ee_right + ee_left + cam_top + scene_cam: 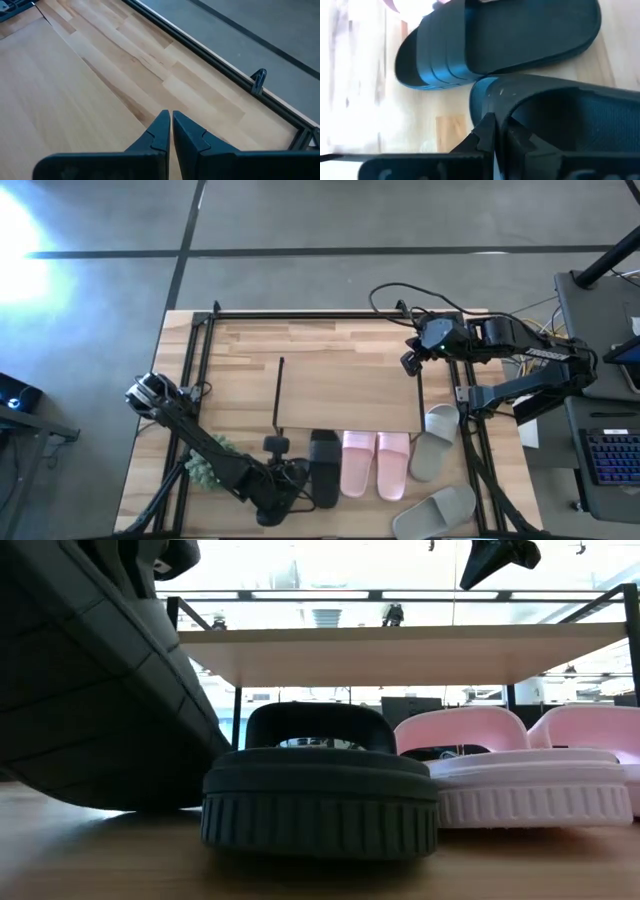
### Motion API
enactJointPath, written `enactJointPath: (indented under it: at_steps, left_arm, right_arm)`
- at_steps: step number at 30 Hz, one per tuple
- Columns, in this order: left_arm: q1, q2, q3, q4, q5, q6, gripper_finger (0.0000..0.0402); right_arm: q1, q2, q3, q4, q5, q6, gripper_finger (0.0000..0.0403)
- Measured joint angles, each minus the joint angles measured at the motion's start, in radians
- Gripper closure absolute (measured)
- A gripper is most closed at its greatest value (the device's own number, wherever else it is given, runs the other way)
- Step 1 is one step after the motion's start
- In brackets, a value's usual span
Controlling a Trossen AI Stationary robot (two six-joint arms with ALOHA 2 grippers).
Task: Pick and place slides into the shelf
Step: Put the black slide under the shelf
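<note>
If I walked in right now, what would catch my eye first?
Probably the row of slides poking out from under the shelf: one black slide and a pink pair, with a grey pair loose at the right. At the near edge the left gripper is clamped on a second black slide, tilted beside the first. The right gripper hovers shut above the shelf's far right corner.

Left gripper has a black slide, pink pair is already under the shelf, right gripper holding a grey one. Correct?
Not quite. The right gripper holds nothing: the right wrist view shows its fingers shut on air above the shelf. The left gripper does grip a black slide, and the pink pair is under the shelf.
</note>
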Motion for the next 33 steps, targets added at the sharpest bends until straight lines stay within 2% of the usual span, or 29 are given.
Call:
enactJointPath:
  at_steps: [9, 20, 24, 27, 33]
  left_arm:
    - [0.010, -0.002, -0.004, -0.007, -0.013, 0.070, 0.0401]
    - [0.026, -0.011, 0.004, -0.109, -0.044, 0.083, 0.0401]
    - [0.035, -0.004, -0.008, -0.164, -0.127, 0.096, 0.0401]
    - [0.047, -0.005, -0.007, -0.129, -0.173, 0.086, 0.0401]
    - [0.068, -0.006, -0.016, -0.091, -0.159, 0.082, 0.0401]
  right_arm:
    - [0.000, 0.000, 0.000, 0.000, 0.002, 0.000, 0.0390]
    - [0.000, 0.000, 0.000, 0.000, 0.002, 0.009, 0.0390]
    - [0.000, 0.000, 0.000, 0.000, 0.002, 0.009, 0.0390]
    - [0.000, 0.000, 0.000, 0.001, 0.002, 0.009, 0.0390]
    - [0.000, 0.001, -0.001, 0.001, 0.002, 0.009, 0.0390]
